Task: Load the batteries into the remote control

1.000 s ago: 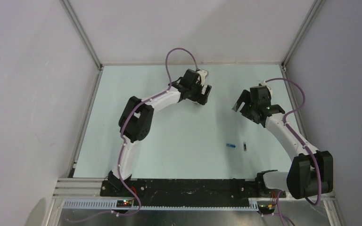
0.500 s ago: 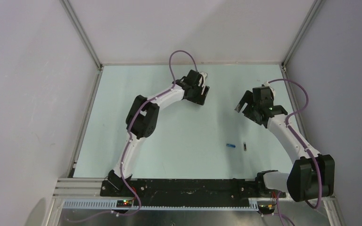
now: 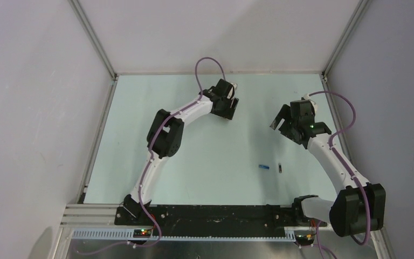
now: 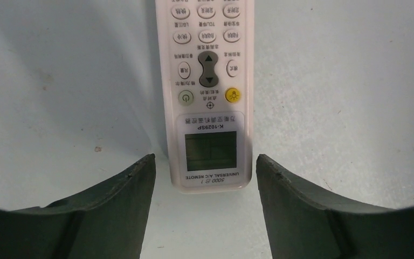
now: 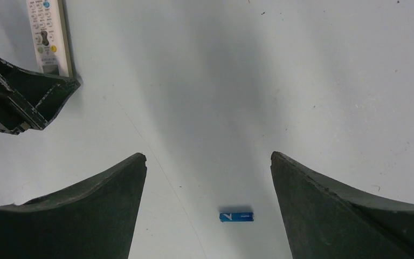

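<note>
The remote control [image 4: 207,91] lies buttoned face up on the pale table, its display end just in front of my left gripper [image 4: 205,167], which is open and empty, jaws wider than the remote. In the top view the left gripper [image 3: 230,103] is at the far centre and only a white end of the remote [image 3: 235,85] shows beyond it. The blue battery [image 3: 263,167] and the dark battery [image 3: 280,168] lie side by side, near right of centre. My right gripper [image 3: 279,116] is open and empty, high above the blue battery [image 5: 236,216]. The remote [image 5: 47,35] shows in the right wrist view, upper left.
The pale table [image 3: 205,162] is walled by white panels on three sides, with metal frame posts at the far corners. A black base rail [image 3: 210,215] runs along the near edge. The left gripper's fingers [image 5: 27,97] show in the right wrist view.
The left arm has moved down, bringing its gripper closer to the remote. The right gripper has drifted slightly right. The batteries have not moved.
</note>
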{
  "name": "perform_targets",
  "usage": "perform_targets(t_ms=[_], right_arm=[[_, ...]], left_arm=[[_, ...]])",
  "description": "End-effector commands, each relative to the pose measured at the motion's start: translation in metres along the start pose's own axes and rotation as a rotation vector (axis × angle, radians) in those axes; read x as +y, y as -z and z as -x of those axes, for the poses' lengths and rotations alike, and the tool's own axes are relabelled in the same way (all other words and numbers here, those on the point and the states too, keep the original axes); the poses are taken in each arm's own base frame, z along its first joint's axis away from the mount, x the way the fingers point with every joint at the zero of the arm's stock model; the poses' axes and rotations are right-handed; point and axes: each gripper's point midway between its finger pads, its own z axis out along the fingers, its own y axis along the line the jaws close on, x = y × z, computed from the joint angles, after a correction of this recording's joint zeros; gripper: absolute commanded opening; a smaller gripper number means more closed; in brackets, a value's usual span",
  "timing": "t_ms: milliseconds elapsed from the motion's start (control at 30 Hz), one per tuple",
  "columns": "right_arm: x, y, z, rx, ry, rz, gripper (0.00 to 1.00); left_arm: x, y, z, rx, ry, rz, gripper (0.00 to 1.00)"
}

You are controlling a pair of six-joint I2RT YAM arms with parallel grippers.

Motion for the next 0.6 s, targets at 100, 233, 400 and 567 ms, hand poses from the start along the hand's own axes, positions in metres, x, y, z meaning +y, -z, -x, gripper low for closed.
perform_targets(t_ms=[100, 233, 400, 567], right_arm=[[-0.002, 0.011, 0.007, -0.040, -0.017, -0.003, 0.89], [-0.001, 0.015, 0.007, -0.044, -0.018, 0.002, 0.89], [0.000, 0.022, 0.006, -0.049, -0.013, 0.012, 0.88], [-0.001, 0.030, 0.005, -0.058, -0.012, 0.007, 0.88]], left_arm=[[-0.002, 0.006, 0.013, -0.026, -0.012, 0.054, 0.69], [-0.004, 0.005, 0.015, -0.029, -0.024, 0.057, 0.67], [-0.009, 0.004, 0.016, -0.031, -0.031, 0.049, 0.71], [-0.014, 0.002, 0.017, -0.024, -0.027, 0.028, 0.69]])
